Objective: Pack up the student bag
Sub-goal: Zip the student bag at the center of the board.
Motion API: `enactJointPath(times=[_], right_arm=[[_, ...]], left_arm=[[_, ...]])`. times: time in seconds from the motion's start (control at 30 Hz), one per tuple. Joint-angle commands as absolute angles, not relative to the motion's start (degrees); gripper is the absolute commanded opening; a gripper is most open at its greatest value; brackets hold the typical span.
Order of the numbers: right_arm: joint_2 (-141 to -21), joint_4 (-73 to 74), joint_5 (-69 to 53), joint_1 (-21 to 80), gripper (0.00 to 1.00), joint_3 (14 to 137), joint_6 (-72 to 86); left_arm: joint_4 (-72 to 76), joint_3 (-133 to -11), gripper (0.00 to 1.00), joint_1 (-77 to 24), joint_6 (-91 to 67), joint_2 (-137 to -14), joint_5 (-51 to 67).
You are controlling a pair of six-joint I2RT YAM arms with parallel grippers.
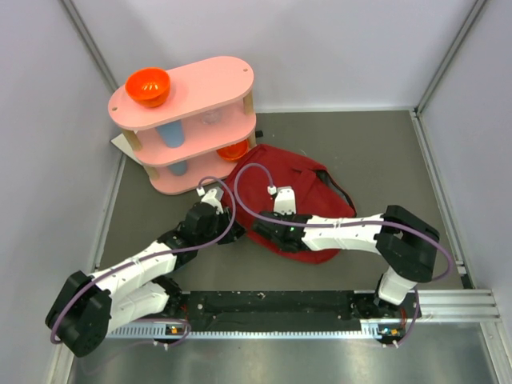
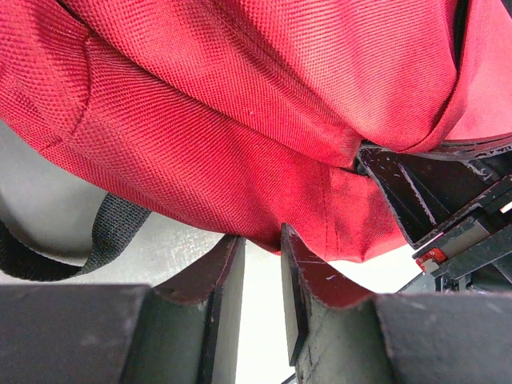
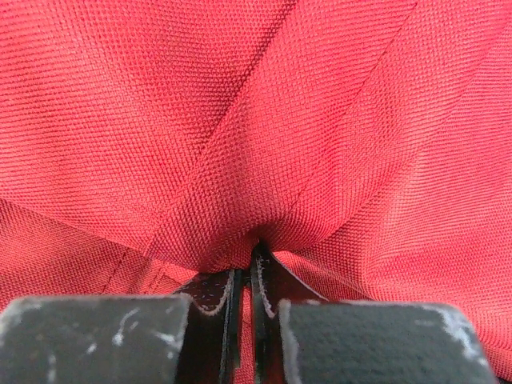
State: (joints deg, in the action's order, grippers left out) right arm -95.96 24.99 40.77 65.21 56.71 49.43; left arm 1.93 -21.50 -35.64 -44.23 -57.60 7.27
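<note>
Two grips are wanted here, and only one is sure: the right gripper [image 3: 254, 254] is clenched on a puckered fold of the large dark red fabric student bag [image 1: 308, 192]. The left gripper [image 2: 260, 244] has its jaws part-way apart with the bag's hem at their tips; whether it nips the cloth I cannot tell. To open the bag well, I judge, each should hold one layer only and draw apart gently, lifting little, so the mouth gapes without dragging the bag. It lies flat mid-way across the grey table [image 1: 384, 152], just beside the pink three-tier wooden shelf [image 1: 188, 88], its long axis running from the far-left corner towards the near-right. Which end is its top is unclear.
</note>
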Motion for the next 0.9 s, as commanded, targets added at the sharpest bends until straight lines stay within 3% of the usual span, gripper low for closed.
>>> enactJointPath(times=[0.0, 0.37, 0.5, 0.6, 0.87], right_arm=[[-92.30, 21.01, 42.98, 63.72, 0.00, 56.08, 48.87], [-73.22, 14.86, 37.71, 63.72, 0.00, 41.67, 49.83], [-70.23, 14.33, 36.83, 63.81, 0.00, 38.94, 51.06], [-68.21, 13.19, 35.07, 63.72, 0.00, 37.62, 50.37], [-60.04, 8.27, 32.70, 63.90, 0.00, 31.73, 50.54]], left_arm=[[3.96, -23.12, 0.29, -35.68, -43.59, -57.04, 8.17], [4.74, -22.59, 0.30, -35.68, -43.68, -57.48, 8.00], [7.11, -22.68, 0.45, -35.77, -43.94, -57.13, 10.72], [9.57, -21.80, 0.69, -35.68, -46.40, -55.02, 13.35], [20.28, -19.69, 0.76, -36.56, -52.82, -59.67, 17.84]])
